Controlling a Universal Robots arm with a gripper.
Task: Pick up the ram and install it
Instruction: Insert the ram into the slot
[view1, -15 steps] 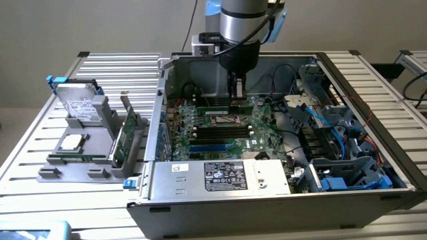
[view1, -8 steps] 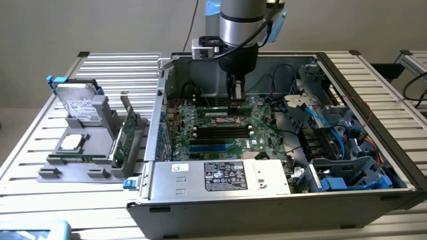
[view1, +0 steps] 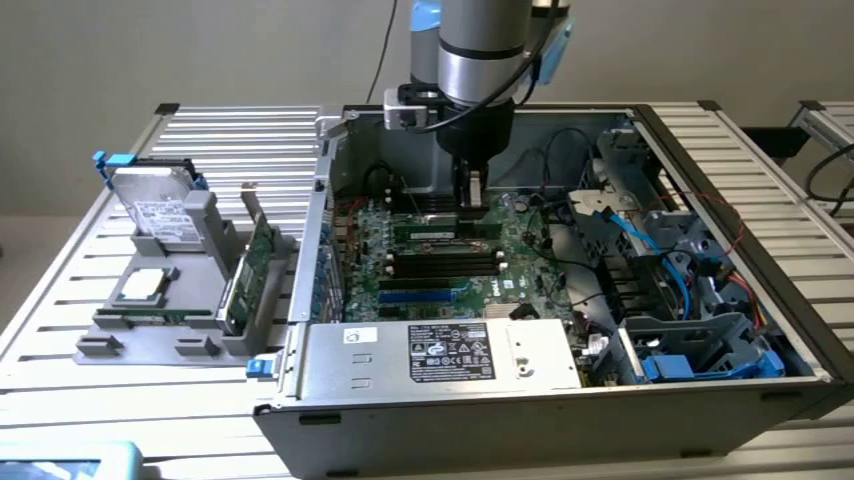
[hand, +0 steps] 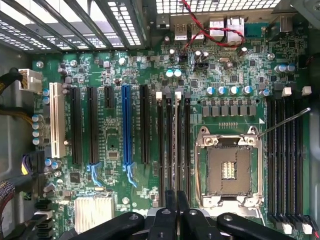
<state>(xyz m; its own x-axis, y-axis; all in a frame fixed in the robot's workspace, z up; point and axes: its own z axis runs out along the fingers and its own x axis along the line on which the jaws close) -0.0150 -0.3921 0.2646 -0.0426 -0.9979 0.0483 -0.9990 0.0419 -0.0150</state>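
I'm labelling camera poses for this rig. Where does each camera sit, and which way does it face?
Exterior view: off the arm, raised, looking down at an angle into the open computer case; the arm and its gripper show.
Wrist view: on the wrist, looking straight down at the motherboard; the gripper shows, closed on the ram.
Both views share the gripper and the motherboard.

The robot's arm is pictured coming in from above, its silver wrist section held upright and the gripper pointed straight down. In the wrist view, the two black fingers are seen drawn close together, clamped on the thin edge of the ram.
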